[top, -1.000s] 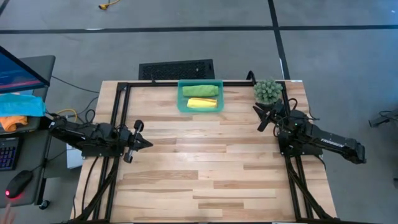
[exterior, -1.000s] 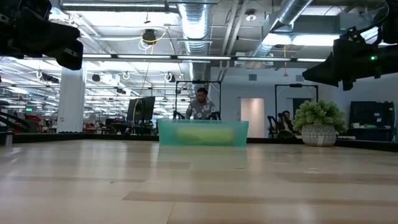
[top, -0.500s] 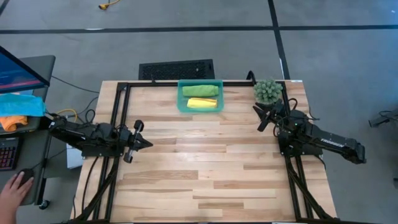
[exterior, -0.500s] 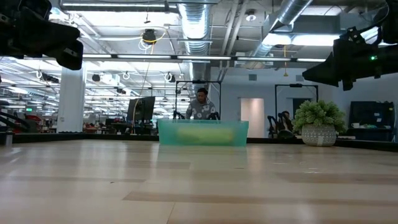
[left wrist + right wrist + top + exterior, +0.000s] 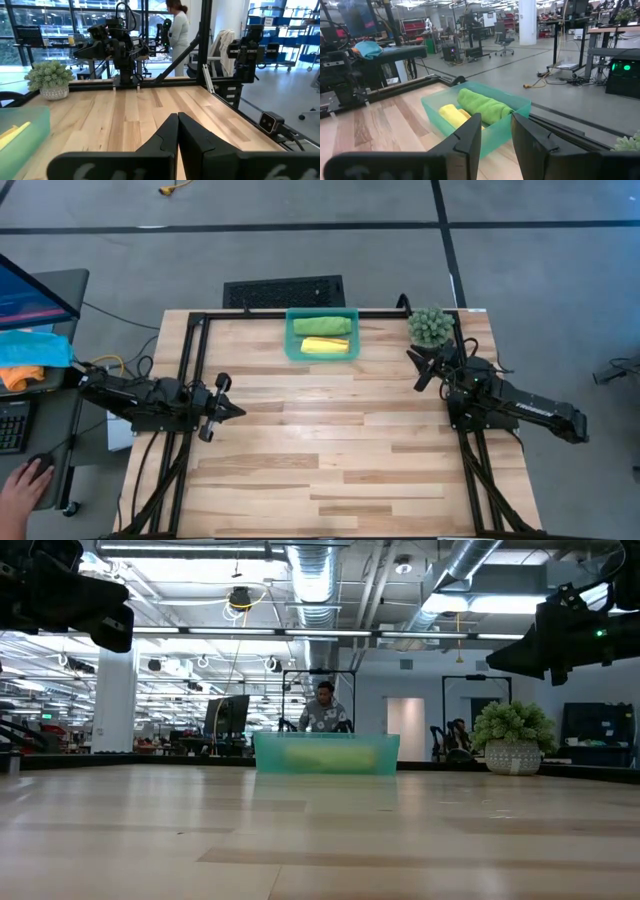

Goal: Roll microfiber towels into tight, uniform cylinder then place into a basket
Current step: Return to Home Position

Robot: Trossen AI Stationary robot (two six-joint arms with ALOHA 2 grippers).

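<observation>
The teal basket (image 5: 321,335) stands at the middle of the table's far edge. Inside it lie two rolled microfiber towels side by side: the lime green one (image 5: 322,326) on the far side and the yellow one (image 5: 325,346) on the near side. The right wrist view shows the green roll (image 5: 482,106) and the yellow roll (image 5: 452,116) resting on the basket's floor. My left gripper (image 5: 241,411) hovers shut over the table's left side. My right gripper (image 5: 414,370) hovers open near the right edge, pointing toward the basket, with nothing between its fingers.
A small potted plant (image 5: 430,326) stands at the far right corner, close to my right gripper. A black vented panel (image 5: 284,290) lies beyond the far edge. A desk at the left carries a blue cloth (image 5: 30,348), and a person's hand (image 5: 18,482) rests there.
Both arms have kept still and the towels have stayed in the basket. A person's hand has come onto the mouse on the desk at the left.
</observation>
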